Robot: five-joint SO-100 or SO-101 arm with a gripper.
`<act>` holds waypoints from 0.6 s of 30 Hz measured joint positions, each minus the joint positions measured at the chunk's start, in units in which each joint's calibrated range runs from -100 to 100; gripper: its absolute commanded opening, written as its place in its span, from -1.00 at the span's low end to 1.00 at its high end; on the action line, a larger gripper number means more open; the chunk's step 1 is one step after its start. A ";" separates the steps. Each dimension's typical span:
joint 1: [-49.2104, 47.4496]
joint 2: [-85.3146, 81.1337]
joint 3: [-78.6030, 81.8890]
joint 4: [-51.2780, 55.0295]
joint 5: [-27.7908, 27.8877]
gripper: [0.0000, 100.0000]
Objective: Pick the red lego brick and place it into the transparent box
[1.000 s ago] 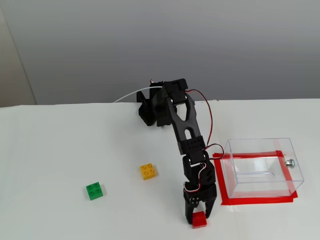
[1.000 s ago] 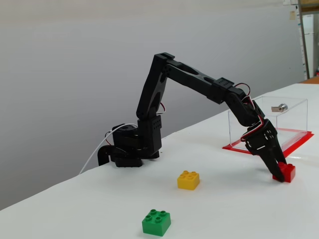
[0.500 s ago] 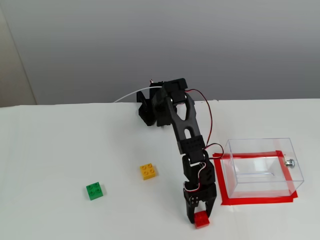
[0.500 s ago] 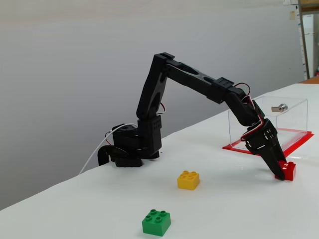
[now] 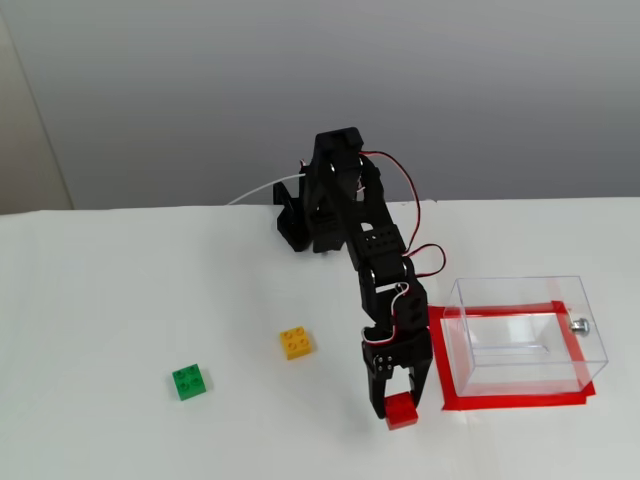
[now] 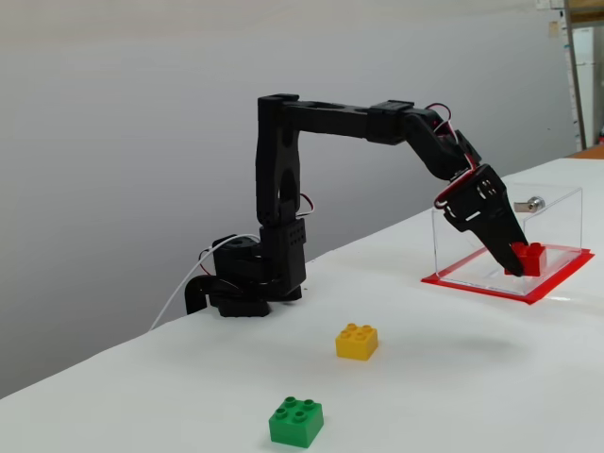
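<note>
The red lego brick (image 5: 402,411) (image 6: 530,257) is clamped between the fingertips of my black gripper (image 5: 398,406) (image 6: 521,261), which points down and holds it off the white table. In a fixed view the brick hangs just left of the front left corner of the transparent box (image 5: 520,296). In the other fixed view it shows in front of the box (image 6: 559,202). The box is empty, has a small silver knob (image 5: 579,325) on one side, and stands on a red tape rectangle (image 5: 510,401) (image 6: 534,293).
A yellow brick (image 5: 296,342) (image 6: 357,341) and a green brick (image 5: 189,381) (image 6: 296,421) lie on the table to the left of the gripper in a fixed view. The arm's base (image 5: 300,225) (image 6: 247,281) stands at the back, by the grey wall.
</note>
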 measured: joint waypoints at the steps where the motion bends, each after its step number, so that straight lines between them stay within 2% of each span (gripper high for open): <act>1: 0.53 -1.18 0.00 0.69 0.00 -0.88; 12: 2.46 -14.04 0.00 10.37 0.00 -0.88; 18: 1.92 -15.90 0.00 11.40 0.00 -0.88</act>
